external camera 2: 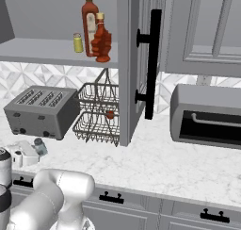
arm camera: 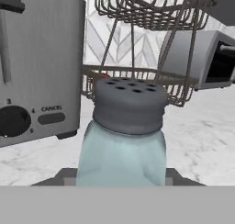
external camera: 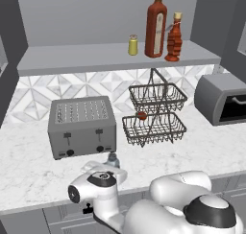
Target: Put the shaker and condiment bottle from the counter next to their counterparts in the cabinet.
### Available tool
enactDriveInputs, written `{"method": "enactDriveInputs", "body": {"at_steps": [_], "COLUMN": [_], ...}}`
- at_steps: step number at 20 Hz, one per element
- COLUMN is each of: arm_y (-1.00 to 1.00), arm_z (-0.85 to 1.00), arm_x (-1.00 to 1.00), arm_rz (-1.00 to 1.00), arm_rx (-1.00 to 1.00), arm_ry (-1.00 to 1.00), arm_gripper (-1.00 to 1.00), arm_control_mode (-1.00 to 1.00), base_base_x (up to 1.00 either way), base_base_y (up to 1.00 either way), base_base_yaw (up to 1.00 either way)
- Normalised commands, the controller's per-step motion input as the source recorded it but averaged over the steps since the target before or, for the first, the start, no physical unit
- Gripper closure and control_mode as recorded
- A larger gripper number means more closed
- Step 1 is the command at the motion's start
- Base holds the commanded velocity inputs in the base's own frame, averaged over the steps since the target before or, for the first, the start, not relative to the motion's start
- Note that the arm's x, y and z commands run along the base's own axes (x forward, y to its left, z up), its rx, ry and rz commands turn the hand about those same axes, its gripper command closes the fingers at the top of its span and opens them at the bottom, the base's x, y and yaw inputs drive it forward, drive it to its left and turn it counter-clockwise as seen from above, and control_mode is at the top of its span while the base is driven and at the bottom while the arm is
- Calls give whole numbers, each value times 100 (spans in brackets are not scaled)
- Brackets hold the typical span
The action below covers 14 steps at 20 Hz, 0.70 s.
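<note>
Near the front edge of the white marble-patterned counter [external camera: 29, 166], the small pale blue-grey glass shaker with a grey metal cap [arm camera: 124, 140] stands upright between the fingers of the white arm's gripper [external camera: 111, 165]; whether they press it I cannot tell. Bare worktop lies to its right. Behind stand one grey toaster [external camera: 82, 126] and one two-tier wire basket [external camera: 154, 114]. Up on the cabinet's light-grey shelf [external camera: 72, 55] stand three things: one small yellow shaker [external camera: 133, 45], one tall dark-red bottle [external camera: 155, 28] and the leaf-shaped orange-red condiment bottle [external camera: 174, 38].
</note>
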Motion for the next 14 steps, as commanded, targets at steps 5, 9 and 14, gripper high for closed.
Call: {"method": "enactDriveInputs", "body": {"at_steps": [5,9,14], "arm_y": [0,-2,-20], "arm_z": [87,96,98], "arm_x": [0,0,-1], "arm_rz": [1,0,2], "arm_rx": [-6,0,0], "arm_ry": [6,19,21], "arm_gripper": [100,100,100], "arm_control_mode": [-100,-100,-100], "base_base_x": [0,0,0], "base_base_y": [0,0,0], "base_base_yaw": [0,0,0]}}
